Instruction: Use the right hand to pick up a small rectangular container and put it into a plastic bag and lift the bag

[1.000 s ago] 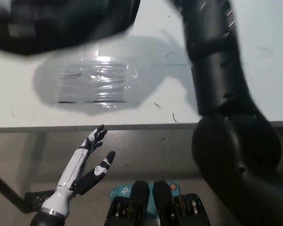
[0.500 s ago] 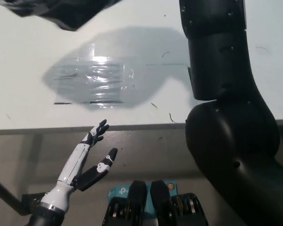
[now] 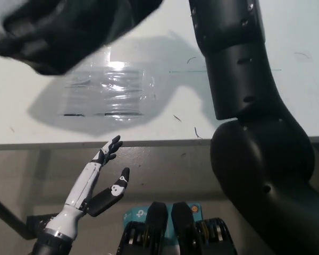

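Observation:
A black plastic bag (image 3: 69,26) hangs blurred across the top left, off the white table (image 3: 37,127) and close to the camera, casting a wide shadow. My black right arm (image 3: 239,69) rises from the bottom right and leaves the picture at the top edge, so its hand is out of sight. No small rectangular container shows; whether it is inside the bag cannot be seen. My white left hand (image 3: 95,183) rests open at the lower left, below the table's front edge, fingers spread.
A patch of shiny clear film (image 3: 109,90) is stuck flat on the table under the bag's shadow. The table's front edge (image 3: 149,142) runs across the middle of the picture, with brown floor (image 3: 165,170) below it.
The bag swung up almost out of the picture half a second ago and now hangs lower and larger at the top left. The left hand has barely moved.

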